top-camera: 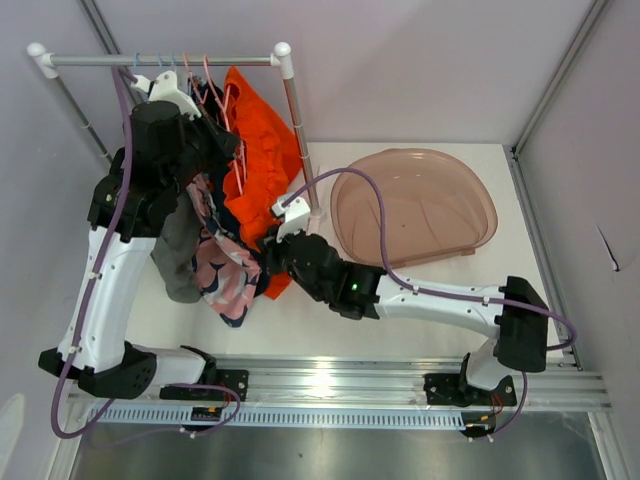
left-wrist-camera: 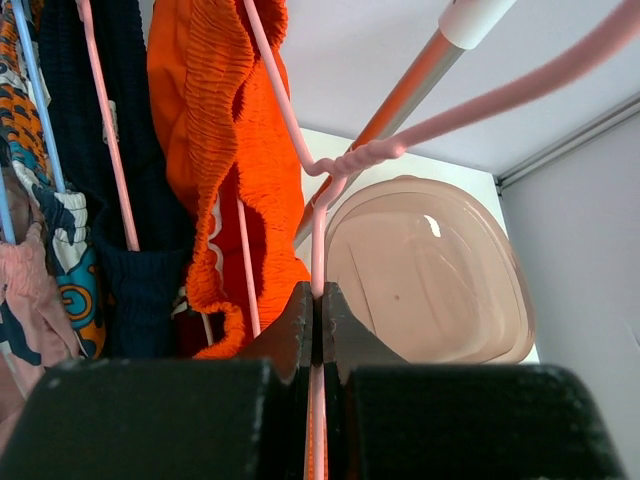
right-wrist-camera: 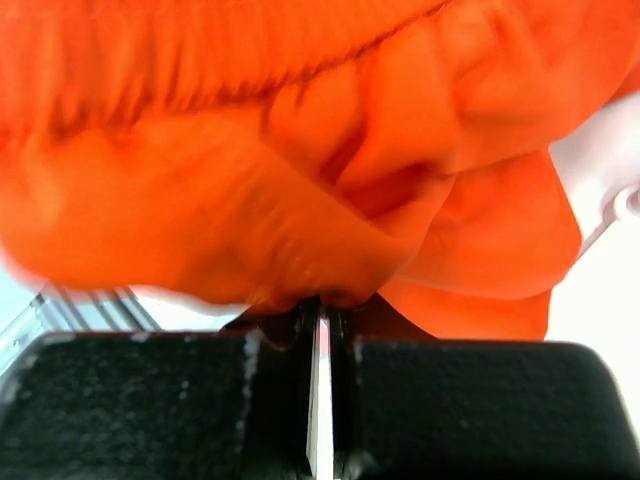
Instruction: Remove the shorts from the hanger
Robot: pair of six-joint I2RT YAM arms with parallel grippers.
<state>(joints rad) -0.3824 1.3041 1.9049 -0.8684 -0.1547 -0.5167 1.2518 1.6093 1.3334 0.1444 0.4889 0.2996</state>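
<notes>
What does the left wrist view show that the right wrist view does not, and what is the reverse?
Only the left wrist view shows the left gripper shut on a thin pink wire hanger, the translucent brown plastic basin, the metal rail with its white end cap, and a dark navy garment.

Only the right wrist view shows the right gripper, shut on the lower edge of the orange gathered shorts, seen very close.

Both show the same shorts. They hang beside the hanger in the left wrist view and fill nearly all of the right wrist view.
</notes>
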